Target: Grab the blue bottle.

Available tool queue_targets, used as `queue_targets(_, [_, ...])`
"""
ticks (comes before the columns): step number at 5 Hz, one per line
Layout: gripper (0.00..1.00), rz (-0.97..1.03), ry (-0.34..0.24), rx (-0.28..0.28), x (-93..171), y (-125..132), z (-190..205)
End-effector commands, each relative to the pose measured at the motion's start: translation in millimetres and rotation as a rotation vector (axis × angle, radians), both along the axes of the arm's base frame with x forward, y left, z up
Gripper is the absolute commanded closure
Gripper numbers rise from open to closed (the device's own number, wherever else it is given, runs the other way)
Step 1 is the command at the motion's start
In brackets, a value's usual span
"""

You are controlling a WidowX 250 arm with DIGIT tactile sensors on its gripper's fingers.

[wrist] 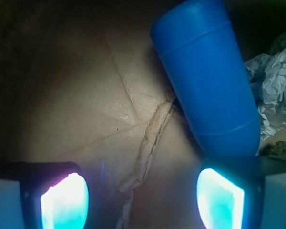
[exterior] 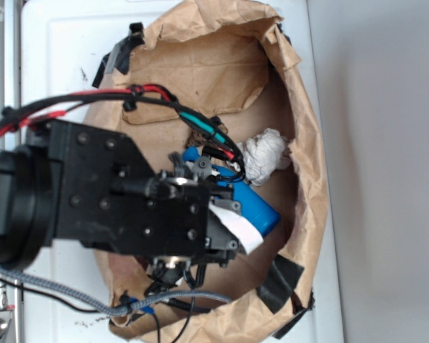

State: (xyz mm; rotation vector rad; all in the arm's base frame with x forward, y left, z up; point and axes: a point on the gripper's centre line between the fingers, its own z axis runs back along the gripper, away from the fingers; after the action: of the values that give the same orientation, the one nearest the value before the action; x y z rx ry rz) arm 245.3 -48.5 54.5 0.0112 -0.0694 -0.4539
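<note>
Tool spread wide, blue bottle just off one fingertip

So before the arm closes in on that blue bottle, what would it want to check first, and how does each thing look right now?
1. Hand open: ok, both fingers stand apart with brown paper showing between them.
2. Blue bottle in view: ok, it lies on its side on the brown paper.
3. Bottle centred between the fingers: not ok, it sits off toward the finger on the picture's right, not in the gap.
4. White paper wad out of the way: ok, it lies beside the bottle, outside the gap.
5. Finger touching the bottle: cannot tell.
</note>
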Motion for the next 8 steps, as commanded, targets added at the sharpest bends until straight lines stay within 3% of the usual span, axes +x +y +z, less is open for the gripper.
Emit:
queue_targets(1, [0.00,-0.057,-0.153,0.033,38,-8,39])
queue_targets(2, [0.00,-0.094,-0.151,0.047,44,-9,38])
queue_targets(3, [0.00,-0.074,-0.096,0.097,54,9,12])
queue_targets(4, [0.00,-0.054,-0.051,0.095,59,26,-11])
queue_targets(5, [0.00,-0.064,-0.013,0.129,59,26,-30])
queue_targets(6, [1.00,-0.053,-0.024,0.139,60,21,-29])
queue_targets(7, [1.00,-0.017,-0.068,0.049,58,22,6])
queue_targets(8, [1.00,0.016,-0.149,-0.047,48,21,57])
